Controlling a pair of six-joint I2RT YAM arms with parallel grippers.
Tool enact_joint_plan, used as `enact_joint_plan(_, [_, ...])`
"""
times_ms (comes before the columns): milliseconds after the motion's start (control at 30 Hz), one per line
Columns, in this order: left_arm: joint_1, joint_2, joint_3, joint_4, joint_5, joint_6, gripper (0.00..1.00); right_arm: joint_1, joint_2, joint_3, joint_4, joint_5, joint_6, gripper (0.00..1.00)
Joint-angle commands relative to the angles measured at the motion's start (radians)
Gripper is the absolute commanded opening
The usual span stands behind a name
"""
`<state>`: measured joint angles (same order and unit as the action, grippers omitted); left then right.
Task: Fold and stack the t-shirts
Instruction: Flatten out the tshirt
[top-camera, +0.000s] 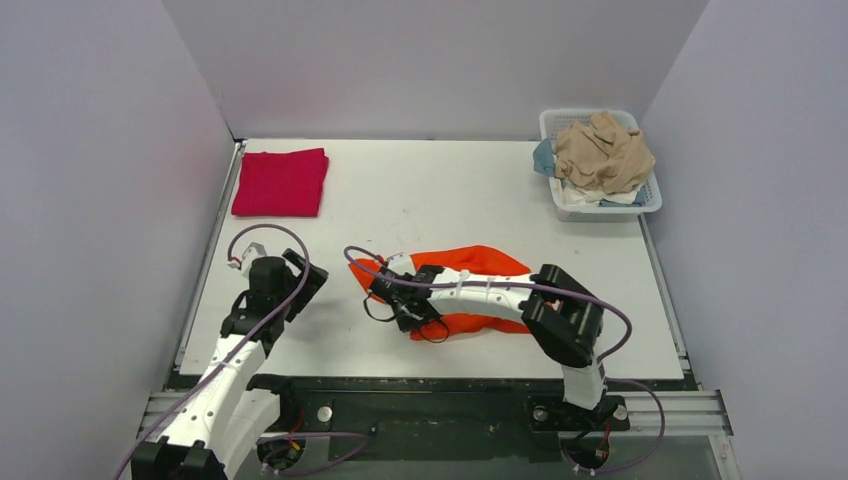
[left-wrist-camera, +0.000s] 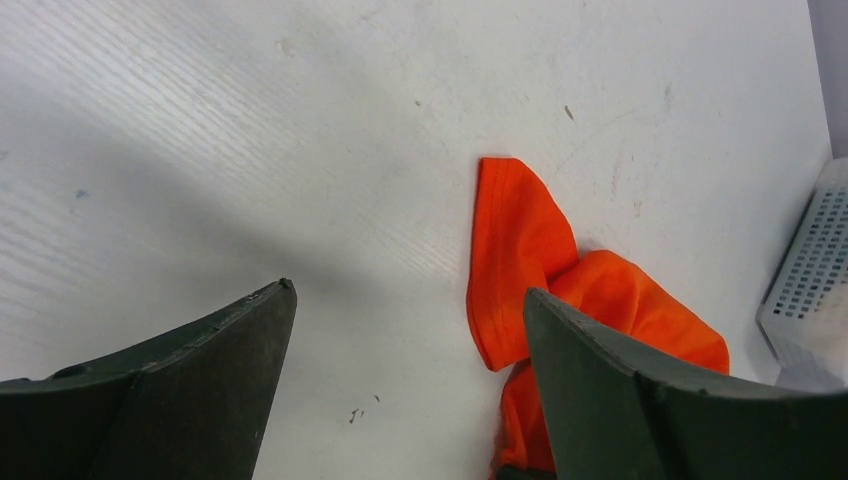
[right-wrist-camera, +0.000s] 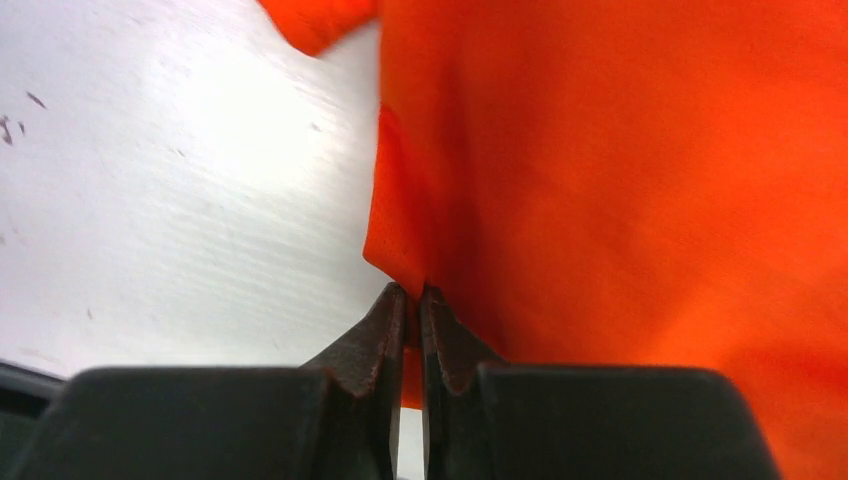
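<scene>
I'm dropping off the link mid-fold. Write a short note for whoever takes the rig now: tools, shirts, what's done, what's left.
Left tool: open, holding nothing, over bare table just left of the orange t-shirt.
Right tool: shut on an edge of the orange t-shirt, which lies crumpled at centre-front.
Done: one red t-shirt lies folded at the far left corner.
Left: fold the orange one and stack it on the red. More garments are heaped in the white basket at far right.
</scene>
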<state>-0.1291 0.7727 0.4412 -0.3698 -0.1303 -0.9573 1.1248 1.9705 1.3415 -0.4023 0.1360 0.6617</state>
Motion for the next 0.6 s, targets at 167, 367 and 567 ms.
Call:
enact_joint_plan(167, [-0.079, 0.176, 0.063, 0.25, 0.149, 0.069, 0.95, -0.139, -0.561, -0.226, 0.046, 0.21, -0.018, 0.0])
enact_joint_plan(367, [-0.214, 0.366, 0.159, 0.262, 0.075, 0.084, 0.95, -0.257, -0.819, -0.38, -0.032, 0.386, 0.012, 0.0])
enact_joint_plan(567, [-0.261, 0.586, 0.234, 0.306, 0.072, 0.083, 0.92, -0.356, -0.955, -0.489, -0.073, 0.415, 0.02, 0.0])
